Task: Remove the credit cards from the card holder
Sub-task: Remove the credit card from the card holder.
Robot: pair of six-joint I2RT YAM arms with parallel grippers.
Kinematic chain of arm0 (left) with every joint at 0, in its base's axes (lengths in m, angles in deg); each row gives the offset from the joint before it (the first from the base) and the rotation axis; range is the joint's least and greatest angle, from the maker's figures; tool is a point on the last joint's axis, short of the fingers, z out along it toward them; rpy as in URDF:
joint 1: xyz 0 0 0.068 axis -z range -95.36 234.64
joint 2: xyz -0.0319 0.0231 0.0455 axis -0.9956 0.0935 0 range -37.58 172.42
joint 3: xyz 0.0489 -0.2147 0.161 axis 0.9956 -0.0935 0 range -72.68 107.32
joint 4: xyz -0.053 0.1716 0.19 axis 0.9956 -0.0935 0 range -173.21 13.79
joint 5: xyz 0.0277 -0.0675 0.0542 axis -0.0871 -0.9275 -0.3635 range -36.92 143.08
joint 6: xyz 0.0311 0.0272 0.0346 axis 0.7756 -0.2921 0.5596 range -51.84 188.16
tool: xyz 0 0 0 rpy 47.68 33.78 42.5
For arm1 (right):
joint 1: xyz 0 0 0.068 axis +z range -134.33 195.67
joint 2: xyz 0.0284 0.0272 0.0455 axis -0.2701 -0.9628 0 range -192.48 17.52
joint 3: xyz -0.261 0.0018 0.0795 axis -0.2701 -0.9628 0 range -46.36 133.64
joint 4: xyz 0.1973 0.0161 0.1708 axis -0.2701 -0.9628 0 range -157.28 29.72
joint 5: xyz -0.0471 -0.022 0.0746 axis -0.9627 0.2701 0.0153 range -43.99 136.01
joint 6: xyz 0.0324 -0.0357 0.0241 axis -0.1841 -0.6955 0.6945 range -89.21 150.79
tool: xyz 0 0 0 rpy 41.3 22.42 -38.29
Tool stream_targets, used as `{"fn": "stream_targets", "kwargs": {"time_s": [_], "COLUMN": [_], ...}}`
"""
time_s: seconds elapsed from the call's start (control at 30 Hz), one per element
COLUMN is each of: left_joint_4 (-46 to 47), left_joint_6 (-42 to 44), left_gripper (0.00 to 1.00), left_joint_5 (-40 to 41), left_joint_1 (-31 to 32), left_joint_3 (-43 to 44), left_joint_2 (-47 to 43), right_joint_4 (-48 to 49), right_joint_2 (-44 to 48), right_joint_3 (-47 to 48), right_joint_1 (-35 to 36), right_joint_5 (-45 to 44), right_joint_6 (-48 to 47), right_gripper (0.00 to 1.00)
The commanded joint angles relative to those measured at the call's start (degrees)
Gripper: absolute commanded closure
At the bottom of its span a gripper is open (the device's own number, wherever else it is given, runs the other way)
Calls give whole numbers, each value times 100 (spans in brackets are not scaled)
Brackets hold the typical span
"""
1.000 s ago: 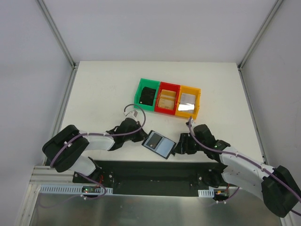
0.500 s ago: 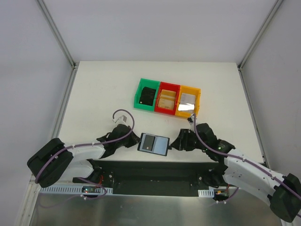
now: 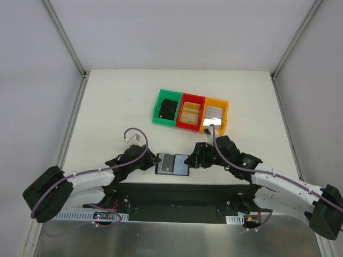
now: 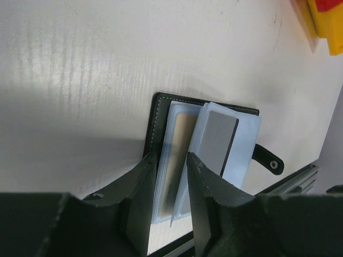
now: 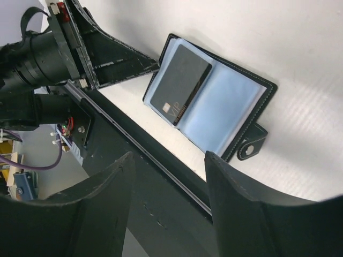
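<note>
Card holder (image 3: 172, 163), tilted a second ago, now lies square and open on the surface (image 3: 107, 107), between my left hand (image 4: 171, 158), slightly parted astride its sleeve edge, and my right hand (image 3: 191, 160), spread and raised above its right edge.

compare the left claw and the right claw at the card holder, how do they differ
The left claw is parted only narrowly, while the right claw gapes wide. The left claw has the edge of the card holder showing between its fingers; the right claw has nothing between its own. Only the left claw is down at the open card holder; the right claw is raised above the opposite side of it.
</note>
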Motion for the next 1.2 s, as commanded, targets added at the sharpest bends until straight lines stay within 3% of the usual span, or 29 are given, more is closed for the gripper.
{"fn": "stream_targets", "kwargs": {"time_s": [0.0,0.27,0.47,0.7,0.87,0.97,1.17], "left_joint_4": [-846,-1356,-1682,-945,-189,137,550], "left_joint_6": [79,351,588,1432,1582,1556,1556], "left_gripper": [68,64,67,100,100,100,100], "left_joint_5": [166,228,395,194,-299,-457,-634], "left_joint_1": [47,38,38,38,38,38,38], "left_joint_3": [-171,-171,-259,-48,-91,-171,-285], "left_joint_2": [-577,-1395,-2010,-1634,-1150,-992,-895], "right_joint_4": [410,1314,1736,2439,3643,3863,4215], "right_joint_2": [-601,-1946,-2237,-2571,-2808,-3054,-3502], "right_joint_3": [483,519,519,537,71,88,141], "right_joint_1": [166,632,641,597,334,132,96], "right_joint_5": [122,201,-27,-255,-107,393,588], "right_joint_6": [-119,-31,65,372,996,1023,1050], "right_gripper": [43,47,47,45,44,44,44]}}
